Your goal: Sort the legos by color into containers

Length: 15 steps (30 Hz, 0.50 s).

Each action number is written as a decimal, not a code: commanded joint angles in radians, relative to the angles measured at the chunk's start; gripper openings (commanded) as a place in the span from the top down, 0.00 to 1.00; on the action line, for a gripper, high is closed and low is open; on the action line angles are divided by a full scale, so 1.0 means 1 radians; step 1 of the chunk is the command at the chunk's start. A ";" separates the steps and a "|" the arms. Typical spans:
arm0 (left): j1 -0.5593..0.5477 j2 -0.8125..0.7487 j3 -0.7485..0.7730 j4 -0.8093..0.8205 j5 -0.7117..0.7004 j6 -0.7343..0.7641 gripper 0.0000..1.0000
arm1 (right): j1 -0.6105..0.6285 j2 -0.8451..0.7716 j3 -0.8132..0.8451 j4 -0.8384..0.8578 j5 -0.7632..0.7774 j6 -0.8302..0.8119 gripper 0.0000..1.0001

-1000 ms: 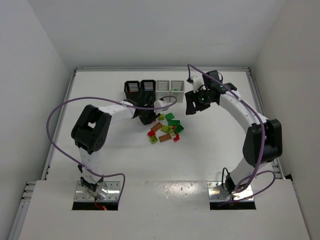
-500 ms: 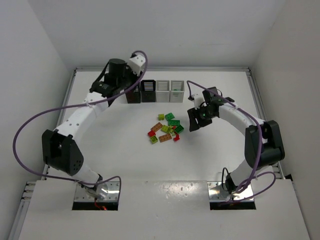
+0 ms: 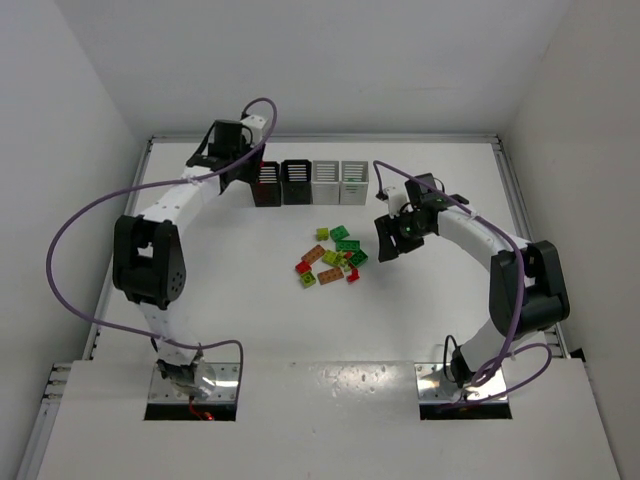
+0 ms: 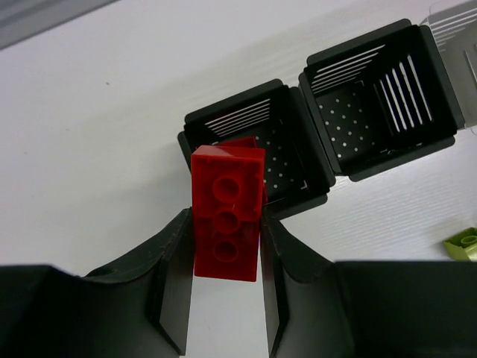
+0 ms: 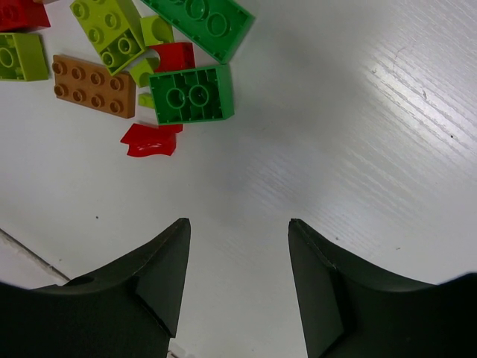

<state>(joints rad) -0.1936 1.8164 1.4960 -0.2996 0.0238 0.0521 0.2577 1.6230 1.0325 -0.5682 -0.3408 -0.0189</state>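
The legos [image 3: 333, 258] lie in a small heap in the middle of the white worktop [image 3: 230, 300]. Most are green, yellow-green, red and orange. In the right wrist view a green brick [image 5: 191, 94] sits upside down, touching a little red piece [image 5: 151, 139]. An orange brick [image 5: 94, 86] lies just beside them.

The right tool [image 5: 237, 224] hangs just to the right of the heap. Its two fingers are spread apart, with nothing between them, only bare worktop below.

Farther back, four bins stand in a row, side by side. The two on the left are black [image 3: 267, 183] [image 3: 297, 181]. The two on the right are white [image 3: 326, 181] [image 3: 354, 180].

The left tool [image 4: 223, 218] is at the far left end of the row. It pinches a red brick [image 4: 226, 186] between its fingers, hollow underside facing the camera. The brick is at the near edge of the leftmost black bin [image 4: 223, 119].
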 commanded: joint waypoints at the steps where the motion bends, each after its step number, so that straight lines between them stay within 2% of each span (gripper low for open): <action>1: 0.013 0.004 0.078 0.034 0.062 -0.038 0.75 | 0.006 -0.008 0.009 0.028 0.005 -0.016 0.44; 9: 0.022 0.080 0.119 0.034 0.084 -0.038 0.73 | 0.006 0.012 0.009 0.028 0.005 -0.016 0.44; 10: 0.022 0.093 0.119 0.034 0.084 -0.038 0.71 | 0.006 0.012 0.009 0.028 0.005 -0.016 0.44; 12: 0.022 0.106 0.119 0.034 0.084 -0.038 0.60 | 0.006 0.012 0.009 0.028 -0.004 -0.026 0.44; 13: 0.022 0.116 0.130 0.034 0.084 -0.038 0.50 | 0.006 0.012 0.009 0.019 -0.016 -0.026 0.44; 15: 0.013 0.126 0.130 0.034 0.084 -0.038 0.45 | 0.006 0.012 0.009 0.019 -0.017 -0.038 0.42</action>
<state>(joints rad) -0.1864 1.9236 1.5845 -0.2893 0.0902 0.0238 0.2577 1.6360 1.0325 -0.5621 -0.3416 -0.0311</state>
